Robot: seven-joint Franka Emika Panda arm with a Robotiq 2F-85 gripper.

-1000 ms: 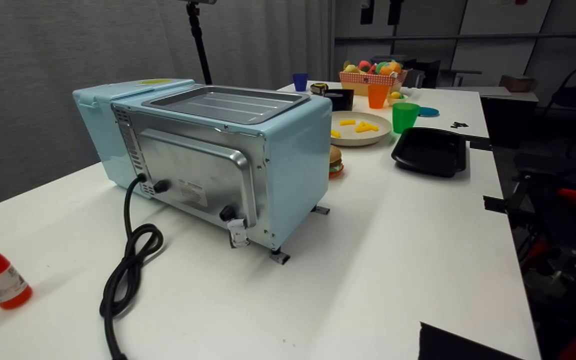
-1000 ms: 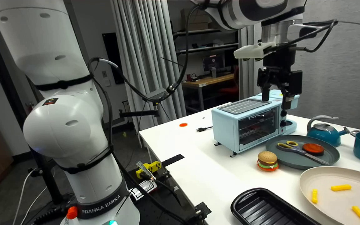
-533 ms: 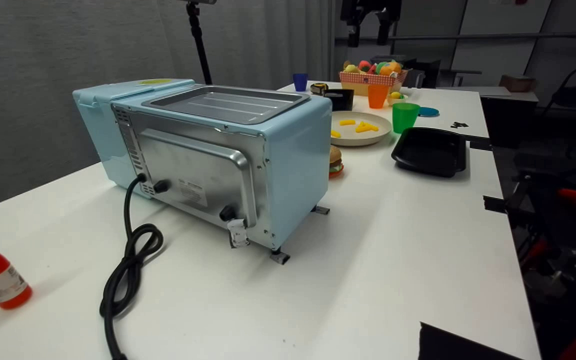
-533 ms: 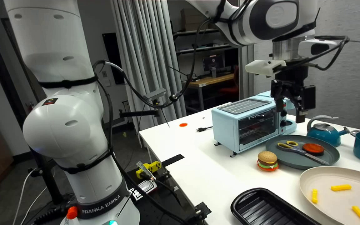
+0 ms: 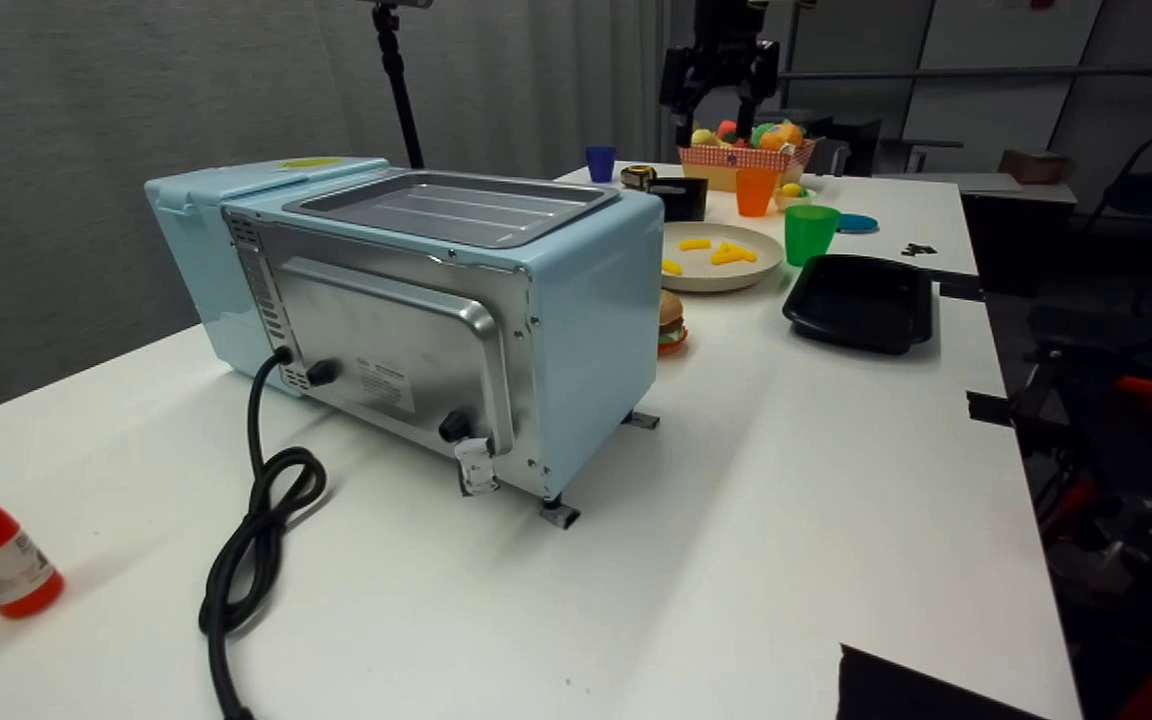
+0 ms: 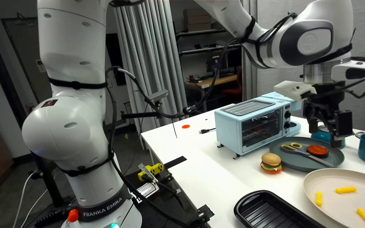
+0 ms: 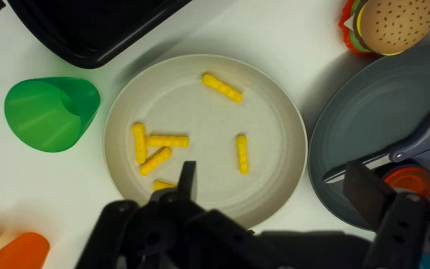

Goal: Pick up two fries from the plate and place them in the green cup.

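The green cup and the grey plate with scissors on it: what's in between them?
The wrist view shows the cream plate with yellow fries on it lying between the green cup and the grey plate.

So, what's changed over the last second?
The gripper came down in both exterior views; in an exterior view it also moved right, no longer overlapping the toaster. Nothing gripped or released: jaws open throughout. Fries, plate, green cup, black tray and burger stayed put.
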